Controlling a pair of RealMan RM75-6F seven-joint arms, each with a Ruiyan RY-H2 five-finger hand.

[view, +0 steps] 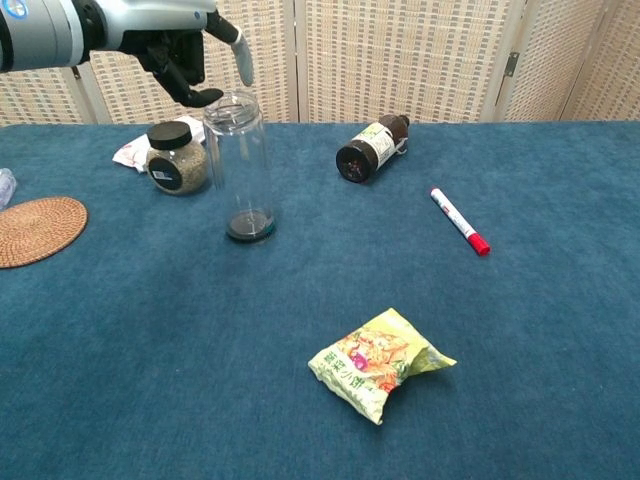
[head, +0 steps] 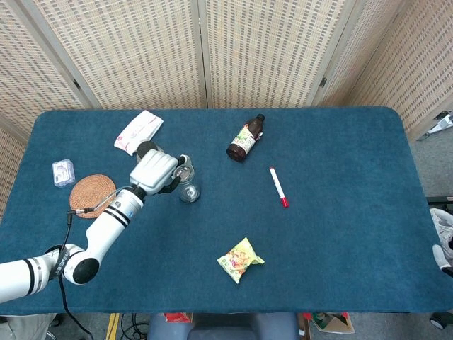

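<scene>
A tall clear bottle (view: pixel 238 165) without a cap stands upright on the blue table (view: pixel 520 330); the head view shows the bottle (head: pixel 188 185) from above. My left hand (view: pixel 185 55) hovers just above and to the left of its mouth, fingers spread, holding nothing and apart from the rim. In the head view the left hand (head: pixel 156 170) covers part of a small jar (head: pixel 146 149). That black-lidded jar (view: pixel 177 158) of grains stands just left of the bottle. My right hand does not show in either view.
A woven coaster (view: pixel 35 230) lies at the left. A brown bottle (view: pixel 370 148) lies on its side behind the centre, with a red-capped marker (view: pixel 458 221) to its right. A snack bag (view: pixel 378 362) lies near the front. A white packet (head: pixel 139 131) and a small clear box (head: pixel 63 172) lie at far left.
</scene>
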